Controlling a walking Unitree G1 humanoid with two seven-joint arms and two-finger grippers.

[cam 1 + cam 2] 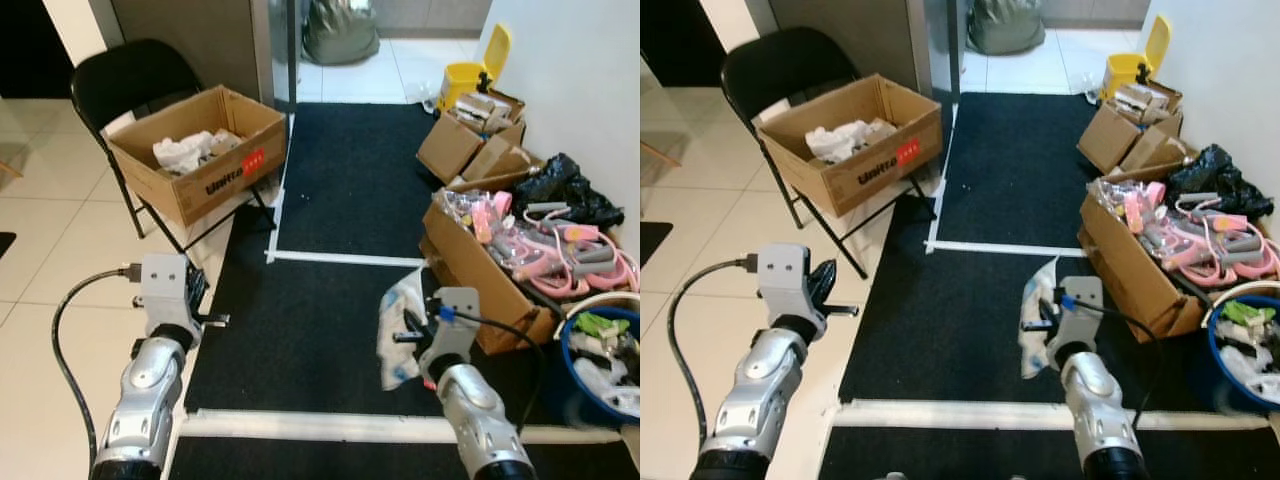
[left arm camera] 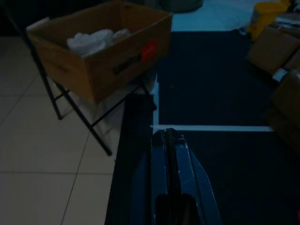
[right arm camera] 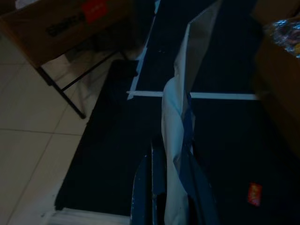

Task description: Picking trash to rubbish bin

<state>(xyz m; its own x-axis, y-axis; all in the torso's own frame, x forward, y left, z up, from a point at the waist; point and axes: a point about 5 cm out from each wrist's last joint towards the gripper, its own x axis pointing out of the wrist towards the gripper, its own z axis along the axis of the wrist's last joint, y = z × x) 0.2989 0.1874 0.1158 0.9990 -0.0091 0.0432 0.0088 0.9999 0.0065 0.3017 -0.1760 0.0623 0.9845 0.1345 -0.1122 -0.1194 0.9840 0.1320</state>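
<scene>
head views: right gripper (image 1: 408, 338) clamped on a crumpled white wrapper (image 1: 398, 330), held above the black mat (image 1: 330, 330). left gripper (image 1: 205, 303) empty, fingers pressed together, hanging over the mat's edge. cardboard box (image 1: 200, 150) holding white trash, perched on a black chair (image 1: 125, 75) ahead to the left, well apart from the wrapper.

left wrist view: dim; closed fingers (image 2: 168, 154) aimed toward the box.

right wrist view: wrapper (image 3: 180, 112) pinched between the fingers.

judgement: pickup done; carrying and dropping into the box left.
</scene>
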